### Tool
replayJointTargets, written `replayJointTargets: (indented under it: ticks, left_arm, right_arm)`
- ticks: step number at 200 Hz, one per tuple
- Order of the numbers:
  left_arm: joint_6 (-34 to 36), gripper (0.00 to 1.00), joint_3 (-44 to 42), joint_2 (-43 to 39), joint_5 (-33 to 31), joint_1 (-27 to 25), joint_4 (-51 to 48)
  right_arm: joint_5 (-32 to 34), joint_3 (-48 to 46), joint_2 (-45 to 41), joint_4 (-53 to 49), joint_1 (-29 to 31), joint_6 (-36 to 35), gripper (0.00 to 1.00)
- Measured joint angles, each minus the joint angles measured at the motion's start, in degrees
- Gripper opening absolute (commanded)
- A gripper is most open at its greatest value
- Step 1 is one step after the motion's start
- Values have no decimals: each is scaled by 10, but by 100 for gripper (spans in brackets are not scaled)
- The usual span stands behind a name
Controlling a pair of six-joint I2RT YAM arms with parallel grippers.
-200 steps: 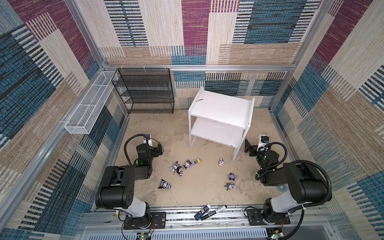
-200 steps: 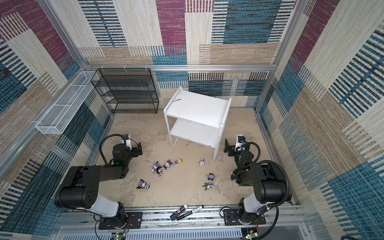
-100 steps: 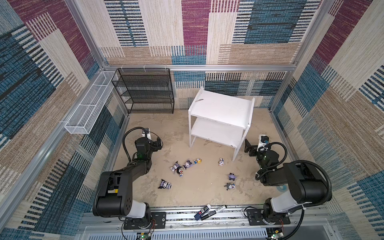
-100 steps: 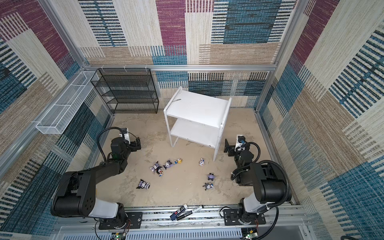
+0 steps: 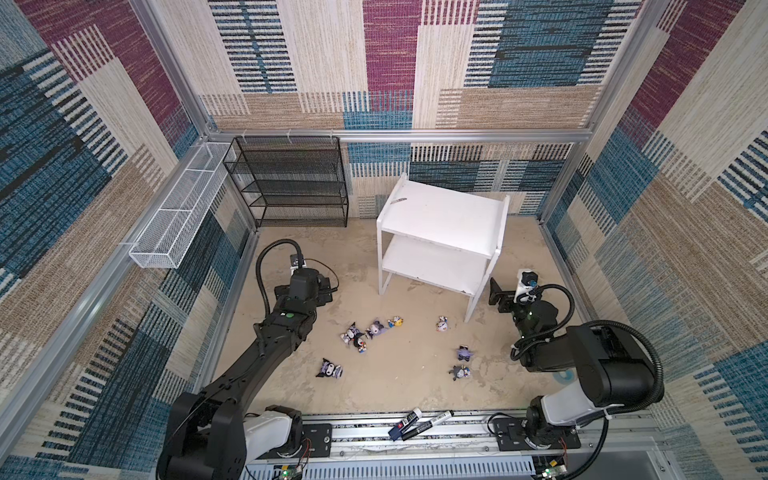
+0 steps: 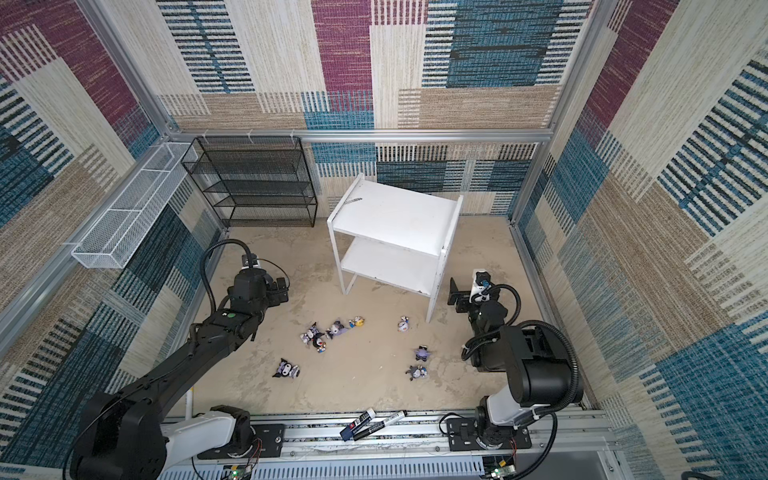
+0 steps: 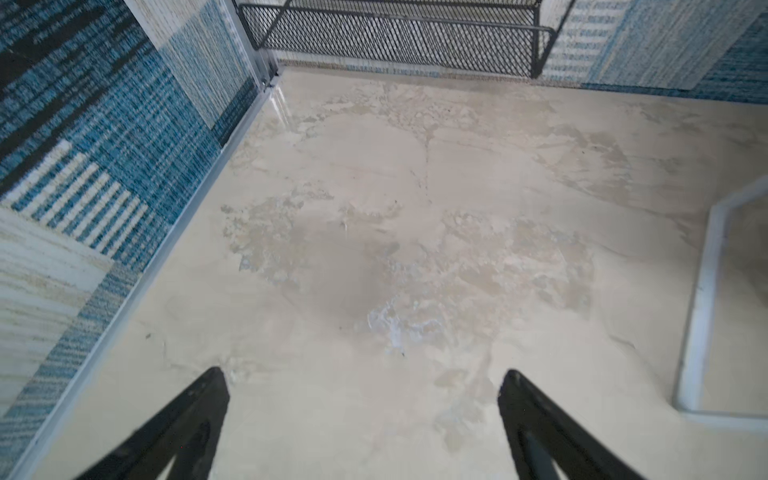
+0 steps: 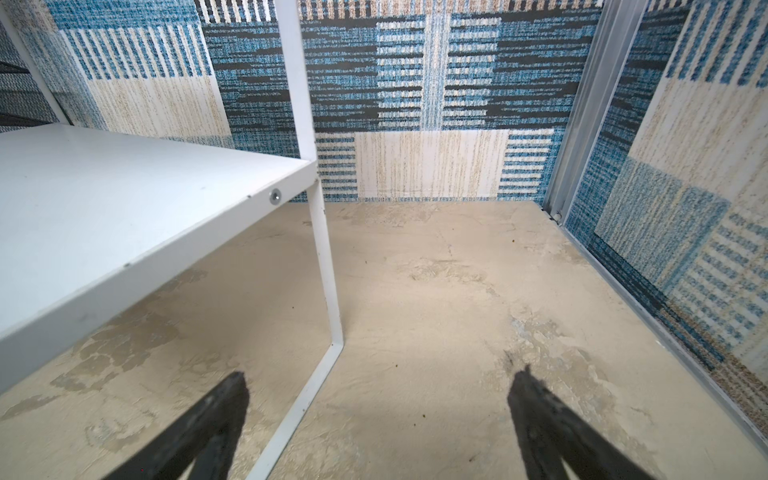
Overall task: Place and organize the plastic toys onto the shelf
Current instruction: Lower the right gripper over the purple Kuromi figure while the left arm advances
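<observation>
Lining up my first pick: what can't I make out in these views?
- Toys: too small in both top views to tell upright from toppled; absent from both wrist views.
- Shelf lower board: back part hidden under the top board in both top views.
- Pens: print too small to read in both top views.

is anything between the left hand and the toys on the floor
Nothing visible does: only bare floor separates the left hand from the nearest toys. The open hand faces the black rack, not them.

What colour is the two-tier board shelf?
The two-tier board shelf is plain white, panels and legs alike; clearest in a top view.
</observation>
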Motion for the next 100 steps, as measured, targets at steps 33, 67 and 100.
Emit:
replayJointTargets:
  ticks: [33,67,100]
  left_arm:
    - [-69,100,49,-38,7,-30,-154]
    - [-109,100,67,-67,62,-37,-259]
    - [-126,100,50,-89,126,-42,-305]
  right_arm:
    - [0,0,0,0,0,0,100]
    - [18,9,-30,-29,6,0,100]
    - [113,88,-130,-204,25,45,100]
